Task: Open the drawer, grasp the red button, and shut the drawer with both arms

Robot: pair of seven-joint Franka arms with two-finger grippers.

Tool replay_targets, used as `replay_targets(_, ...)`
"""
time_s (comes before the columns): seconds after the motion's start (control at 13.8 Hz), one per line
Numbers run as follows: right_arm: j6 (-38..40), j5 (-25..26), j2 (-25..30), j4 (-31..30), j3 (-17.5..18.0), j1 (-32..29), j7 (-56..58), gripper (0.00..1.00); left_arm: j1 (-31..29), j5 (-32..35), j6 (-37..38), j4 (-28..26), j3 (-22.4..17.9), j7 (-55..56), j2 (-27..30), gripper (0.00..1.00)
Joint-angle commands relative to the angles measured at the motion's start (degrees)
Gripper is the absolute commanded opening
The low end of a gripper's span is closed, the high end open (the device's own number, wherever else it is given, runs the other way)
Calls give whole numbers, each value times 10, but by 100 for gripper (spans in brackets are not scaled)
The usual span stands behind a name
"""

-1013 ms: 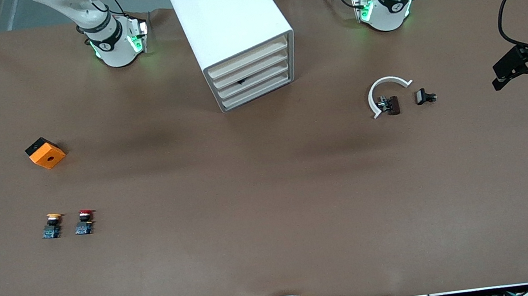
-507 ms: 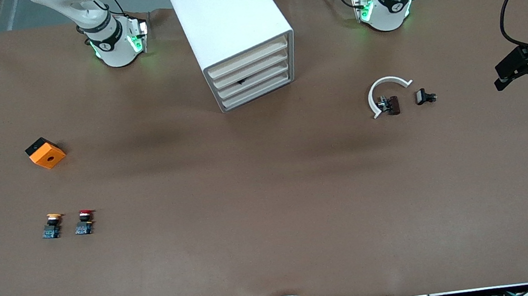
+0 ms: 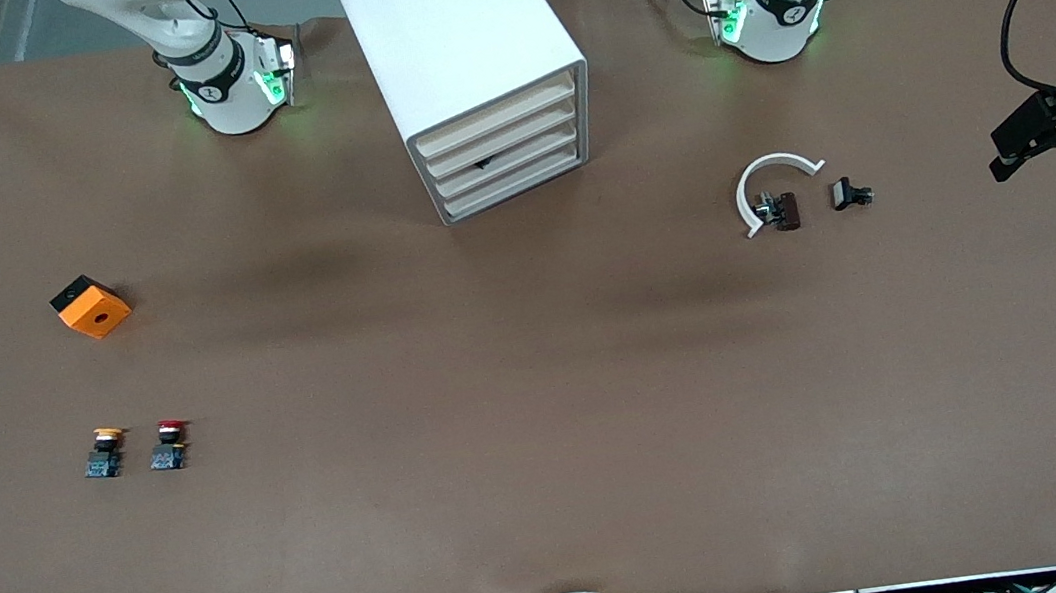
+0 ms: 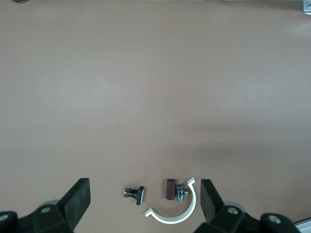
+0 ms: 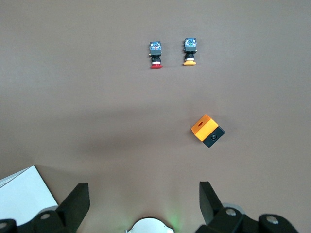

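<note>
Right gripper (image 5: 141, 204): up high at the right arm's end of the table (image 3: 548, 455), over its edge — fingers (image 5: 75, 201) spread wide apart with nothing between them, as its own wrist view shows.

Orange block (image 3: 90, 306): on the table toward the right arm's end, farther from the front camera than the two buttons.

Yellow button (image 3: 104, 451): just beside the red one, on the side of the right arm's end.

Red button (image 3: 168, 444): standing on the open table, well apart from the drawer unit and from both grippers; nothing grips it.

Drawer unit (image 3: 470, 72): white, between the two bases, its four drawers (image 3: 505, 153) all flush with the front. A small dark mark shows at one of the lower drawers; I cannot tell what it is.

White curved piece (image 3: 769, 184): toward the left arm's end, with a small dark part (image 3: 783, 211) just beside it and another black part (image 3: 848, 194) near.

Left gripper (image 4: 144, 206): raised over the table's edge at the left arm's end, fingers (image 4: 77, 199) wide apart, holding nothing.

Progress: every drawer is shut and the red button sits out on the table, gripped by nobody. That fits a run with the opening and the grab to come — or one where the drawer is shut again. These views do not settle which.
</note>
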State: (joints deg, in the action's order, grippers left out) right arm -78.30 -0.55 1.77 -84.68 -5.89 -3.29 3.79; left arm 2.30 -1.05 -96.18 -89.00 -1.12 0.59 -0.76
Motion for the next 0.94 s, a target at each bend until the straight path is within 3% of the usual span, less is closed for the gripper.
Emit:
replay_targets(0.0, -11, 5, 23, -25, 4, -1, -10, 100, 8, 6, 9, 23, -3, 6, -5, 100)
replay_targets(0.87, -9, 1, 25, -28, 4, 6, -10, 100, 8, 6, 9, 28, -3, 6, -6, 100)
